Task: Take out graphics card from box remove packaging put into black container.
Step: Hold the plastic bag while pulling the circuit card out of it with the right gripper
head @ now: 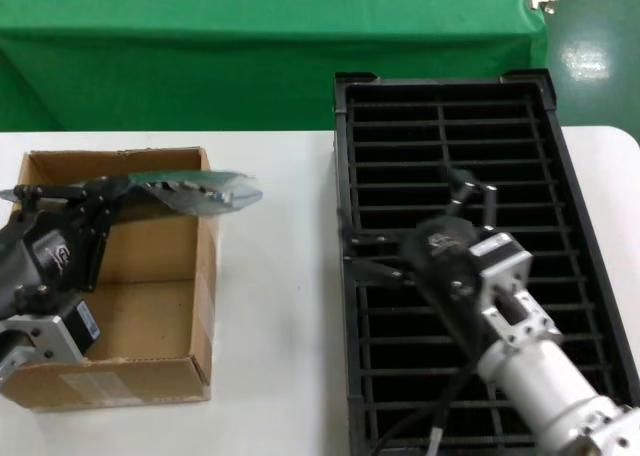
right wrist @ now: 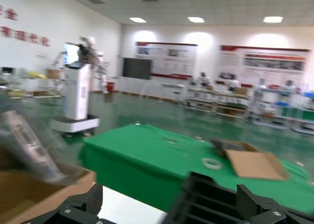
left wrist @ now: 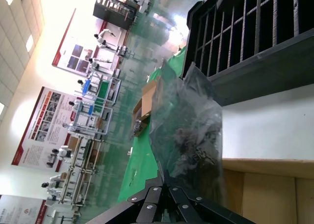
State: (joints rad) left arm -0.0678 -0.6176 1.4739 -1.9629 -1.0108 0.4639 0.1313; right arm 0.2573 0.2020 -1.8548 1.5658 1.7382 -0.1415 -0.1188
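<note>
While the left gripper [head: 105,198] is clamped on the crinkly grey-green bagged graphics card [head: 195,190] above the brown cardboard box [head: 200,306] | right gripper [head: 375,256] spread, empty, over black slotted tray [head: 560,156] | step: lift-out | next: strip bag.

No lettering is showing clearly enough to read: the wall posters [right wrist: 166,47] are carrying text (too small and blurred), and red characters [right wrist: 22,30] on the white wall are staying illegible.
</note>
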